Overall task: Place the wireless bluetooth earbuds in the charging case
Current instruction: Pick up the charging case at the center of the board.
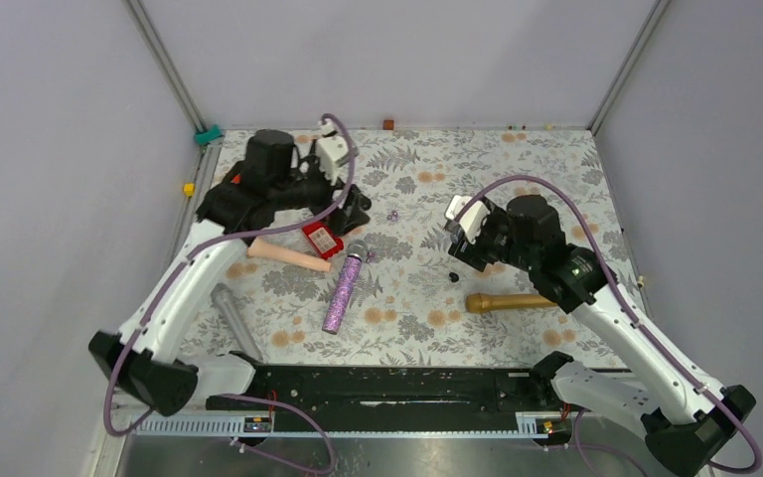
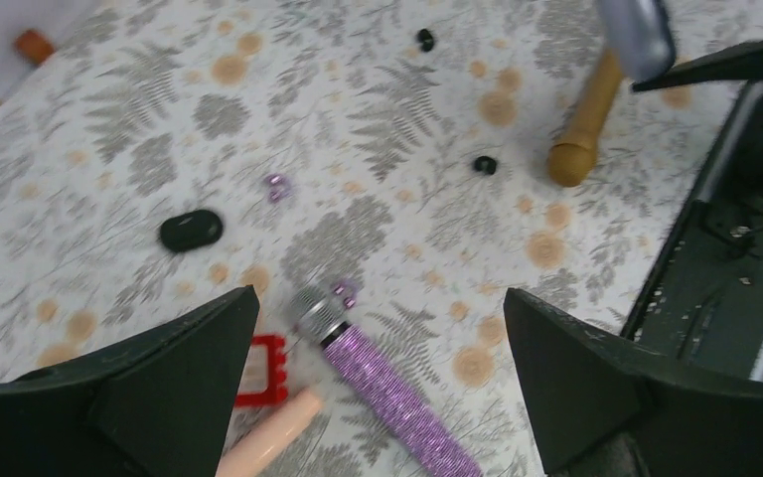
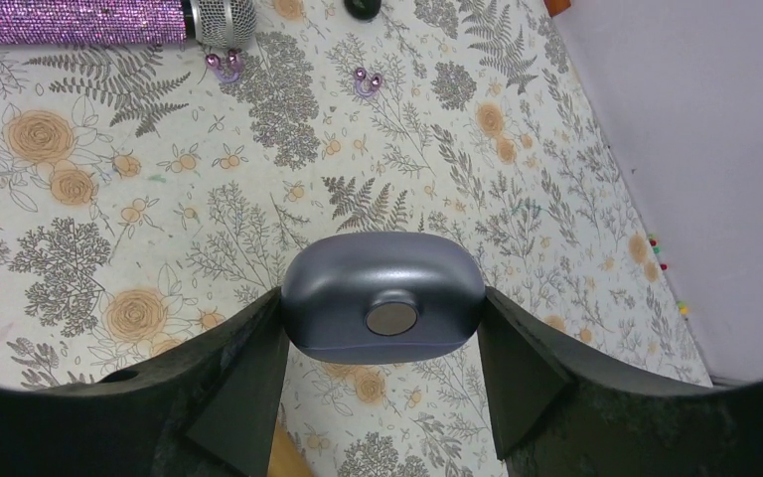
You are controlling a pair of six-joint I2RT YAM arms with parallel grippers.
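The charging case (image 3: 382,293) is a grey-blue rounded shell, held between my right gripper's (image 3: 382,328) fingers above the table; it also shows at the top of the left wrist view (image 2: 636,35). Whether its lid is open cannot be told. One tiny black earbud (image 1: 454,277) lies on the floral cloth just below the right gripper (image 1: 457,250), near the gold microphone's head. The left wrist view shows this earbud (image 2: 485,165) and a second earbud (image 2: 424,40) farther off. My left gripper (image 1: 358,211) is open and empty above the purple microphone's head (image 2: 323,318).
A purple glitter microphone (image 1: 343,288), a gold microphone (image 1: 507,301), a peach cylinder (image 1: 288,256), a red item (image 1: 323,239) and a grey tube (image 1: 233,318) lie about. A black oval capsule (image 2: 191,230) and small purple pieces (image 2: 276,187) lie mid-table. A black rail (image 1: 387,388) borders the near edge.
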